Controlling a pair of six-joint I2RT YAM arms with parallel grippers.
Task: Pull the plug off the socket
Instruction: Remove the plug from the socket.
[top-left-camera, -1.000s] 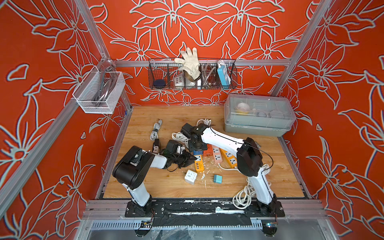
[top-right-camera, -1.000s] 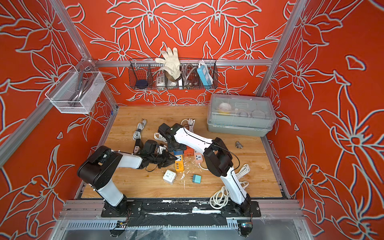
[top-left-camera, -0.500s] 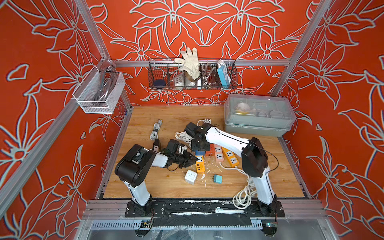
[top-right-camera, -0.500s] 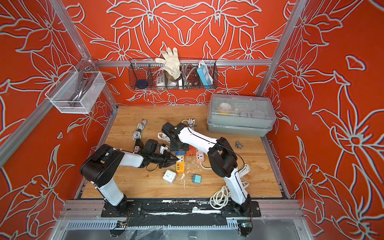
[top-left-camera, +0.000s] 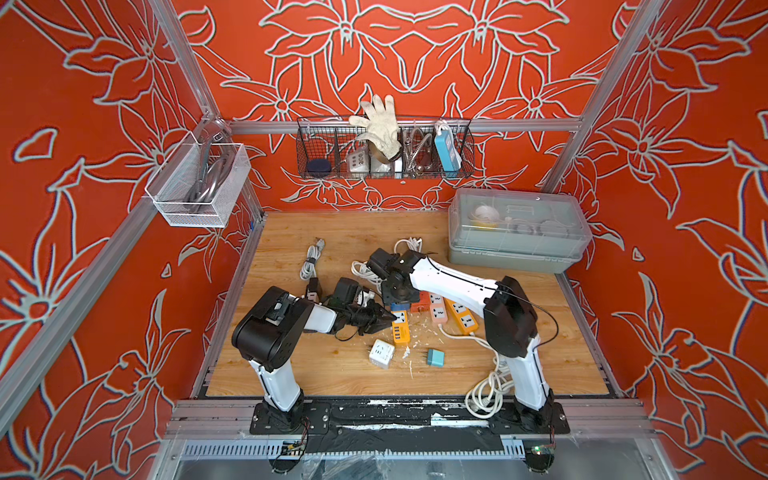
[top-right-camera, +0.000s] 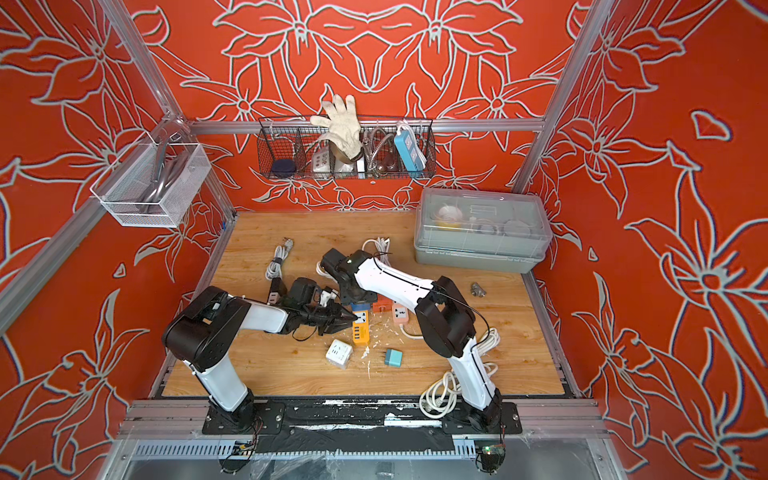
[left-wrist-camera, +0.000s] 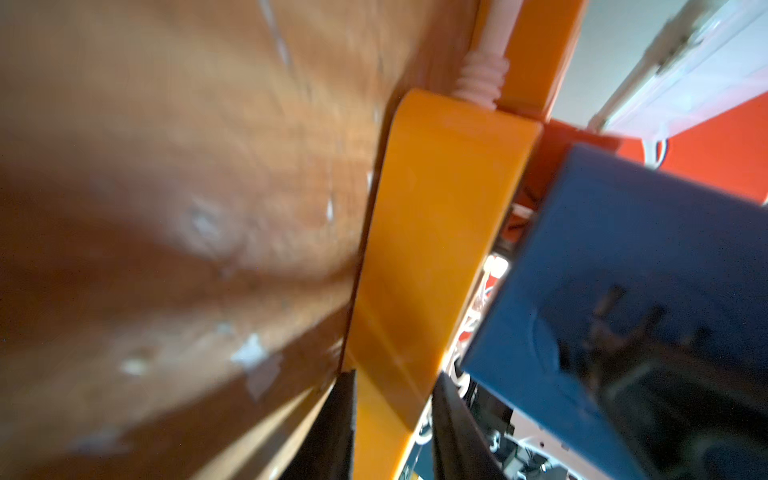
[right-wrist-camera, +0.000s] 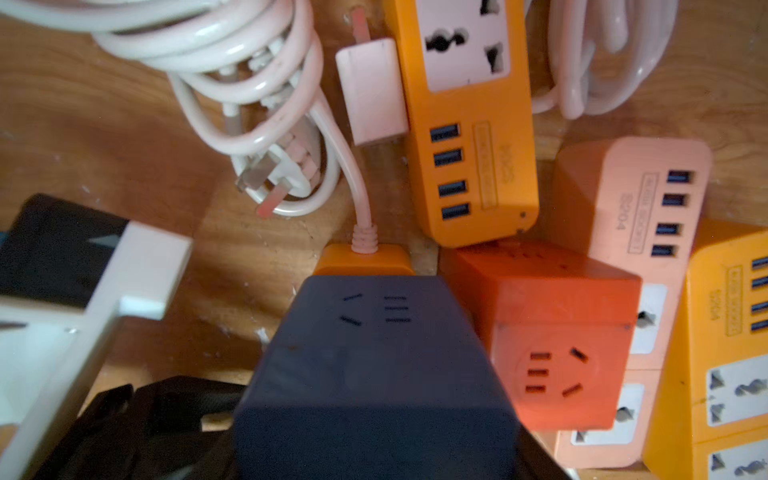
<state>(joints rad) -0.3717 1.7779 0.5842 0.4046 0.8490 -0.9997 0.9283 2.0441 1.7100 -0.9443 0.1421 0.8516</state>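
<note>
— What's the bench like?
— A pale wooden table (top-left-camera: 340, 232), boxed in by red walls (top-left-camera: 415, 62) with white flower outlines. White scraps (top-left-camera: 409, 353) litter the wood beside a white cube adapter (top-left-camera: 381, 353) and a small teal plug (top-left-camera: 435, 357). A coil of white cable (top-left-camera: 486, 390) lies by the right arm's base.
— And round the edges?
— A black wire basket (top-left-camera: 324, 141) hangs on the back wall, a work glove (top-left-camera: 380, 120) poking out of it. A white mesh basket (top-left-camera: 199, 199) hangs on the left arm's side. A clear-lidded box (top-left-camera: 519, 232) sits in the far corner on the right arm's side.
— The arms?
— The left gripper (top-left-camera: 388, 321) pinches the edge of the yellow power strip (top-left-camera: 400, 328), which lies mid-table. The right gripper (top-left-camera: 399, 300) reaches from above, clamped round the blue cube plug (right-wrist-camera: 374, 374) at the strip's far end. Whether its pins are out, I cannot tell.
</note>
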